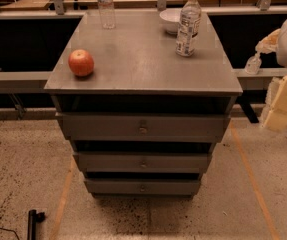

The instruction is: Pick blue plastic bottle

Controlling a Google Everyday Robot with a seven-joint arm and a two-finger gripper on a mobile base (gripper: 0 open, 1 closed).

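Observation:
The blue plastic bottle (188, 25) stands upright at the back right of the grey cabinet top (143, 59). It is clear, with a white cap and a wide pale printed label. My gripper (282, 103) shows at the right edge of the view as pale yellow blocks. It is beside the cabinet, above the level of its top and well to the right of the bottle. It holds nothing that I can see.
A red apple (81, 62) lies at the front left of the top. A slimmer clear bottle (105, 6) stands at the back left. A white bowl (171, 20) sits just behind the blue bottle. A small dispenser bottle (253, 64) stands on the rail to the right.

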